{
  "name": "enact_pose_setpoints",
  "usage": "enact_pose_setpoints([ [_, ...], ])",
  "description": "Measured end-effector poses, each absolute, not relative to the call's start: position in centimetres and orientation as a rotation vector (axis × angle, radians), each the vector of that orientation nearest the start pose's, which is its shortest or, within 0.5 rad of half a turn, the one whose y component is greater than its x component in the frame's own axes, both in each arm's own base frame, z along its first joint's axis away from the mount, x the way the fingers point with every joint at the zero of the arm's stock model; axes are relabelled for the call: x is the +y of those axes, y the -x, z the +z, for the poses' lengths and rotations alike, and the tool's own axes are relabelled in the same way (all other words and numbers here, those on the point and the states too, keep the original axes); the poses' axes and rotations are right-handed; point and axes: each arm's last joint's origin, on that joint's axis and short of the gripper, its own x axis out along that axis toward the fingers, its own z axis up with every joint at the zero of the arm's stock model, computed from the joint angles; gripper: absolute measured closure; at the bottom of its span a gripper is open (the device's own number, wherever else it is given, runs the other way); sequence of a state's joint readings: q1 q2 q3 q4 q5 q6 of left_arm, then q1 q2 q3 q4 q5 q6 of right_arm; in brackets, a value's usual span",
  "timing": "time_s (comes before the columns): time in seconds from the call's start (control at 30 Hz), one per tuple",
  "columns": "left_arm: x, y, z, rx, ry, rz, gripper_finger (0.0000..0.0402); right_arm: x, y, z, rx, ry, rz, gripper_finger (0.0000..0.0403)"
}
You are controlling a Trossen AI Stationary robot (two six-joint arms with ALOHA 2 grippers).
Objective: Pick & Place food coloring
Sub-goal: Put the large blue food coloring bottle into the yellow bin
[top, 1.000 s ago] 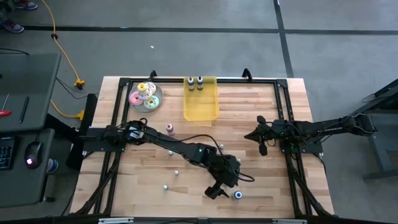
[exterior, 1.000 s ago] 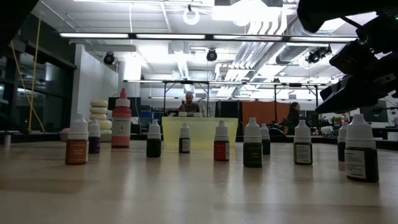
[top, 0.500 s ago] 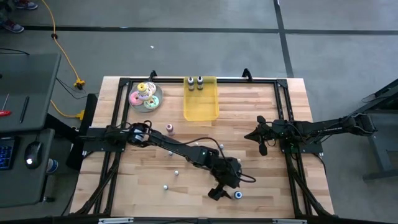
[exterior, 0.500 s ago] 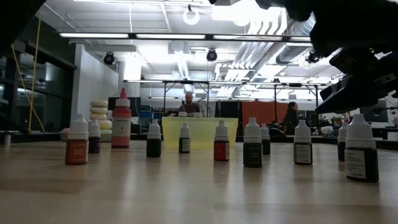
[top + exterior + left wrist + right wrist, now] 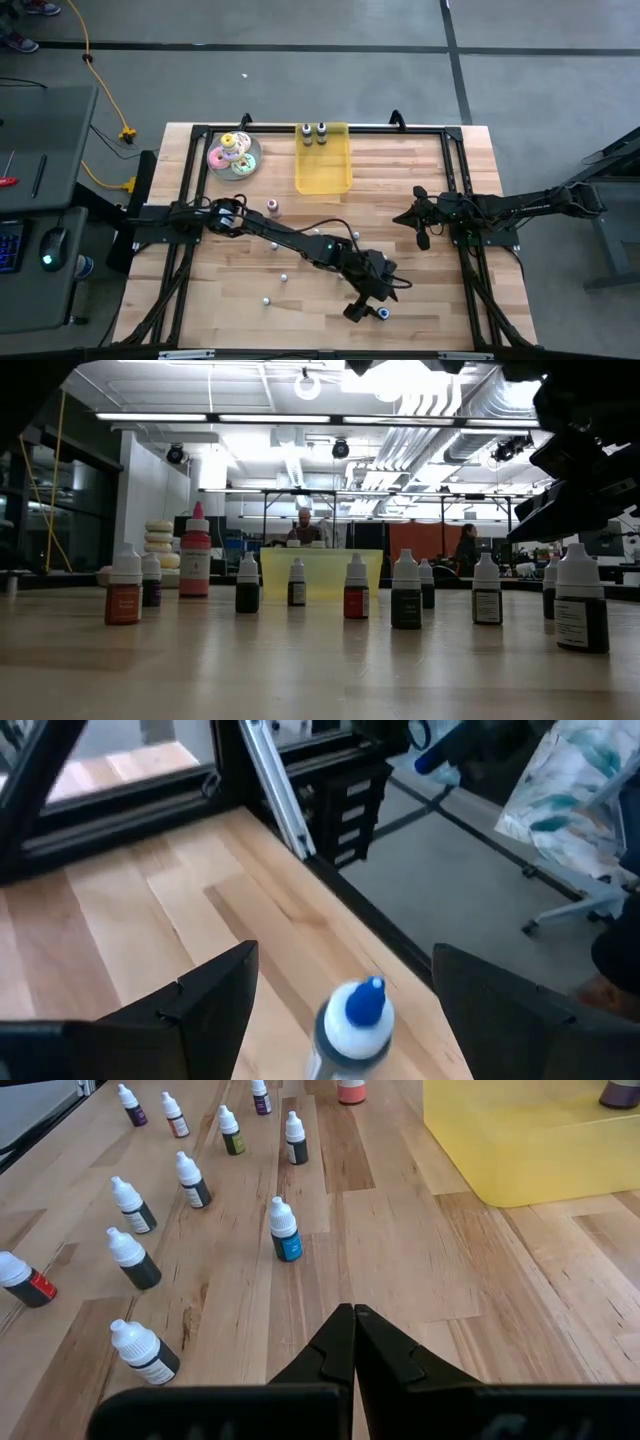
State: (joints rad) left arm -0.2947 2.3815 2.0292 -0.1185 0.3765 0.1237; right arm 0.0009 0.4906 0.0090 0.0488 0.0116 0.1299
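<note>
A food coloring bottle with a blue tip and white cap point(image 5: 350, 1020) stands upright on the table near its front edge, right of centre point(image 5: 383, 313). My left gripper point(image 5: 366, 311) is open, and its two fingers stand on either side of this bottle without touching it point(image 5: 340, 995). My right gripper point(image 5: 420, 226) is shut and empty, hovering at the table's right point(image 5: 353, 1330). Several more small bottles point(image 5: 284, 1232) stand upright on the wood, in a row in the low view point(image 5: 405, 592).
A yellow tray point(image 5: 323, 165) sits at the far centre with two dark bottles point(image 5: 314, 131) at its far end. A plate of iced donuts point(image 5: 233, 153) is at the far left, with a pink bottle point(image 5: 273, 207) nearer. The table's front edge lies just beyond the blue-tipped bottle.
My left gripper has moved toward the table's right edge and a little toward its near edge, closing in on the blue-tipped bottle. The bottle has stayed where it was.
</note>
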Motion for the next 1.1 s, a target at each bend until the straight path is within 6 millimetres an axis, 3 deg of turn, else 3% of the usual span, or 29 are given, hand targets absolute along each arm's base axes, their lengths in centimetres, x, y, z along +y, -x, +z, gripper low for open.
enact_pose_setpoints([
  [0.4,-17.0,-52.1,20.4,0.448,-0.072,-0.704,0.0108,0.0,-12.0,12.7,0.432,-0.125,-0.039,0.0402],
  [0.6,-16.9,-51.3,17.7,0.457,-0.011,-0.717,0.0108,0.0,-12.0,12.7,0.431,-0.125,-0.039,0.0402],
  [0.8,-16.8,-51.0,18.9,0.399,-0.01,-0.723,0.0108,0.0,-12.0,12.7,0.432,-0.125,-0.039,0.0402],
  [1.1,-16.8,-51.1,19.1,0.38,0.01,-0.728,0.0108,0.0,-12.0,12.7,0.431,-0.125,-0.039,0.0402],
])
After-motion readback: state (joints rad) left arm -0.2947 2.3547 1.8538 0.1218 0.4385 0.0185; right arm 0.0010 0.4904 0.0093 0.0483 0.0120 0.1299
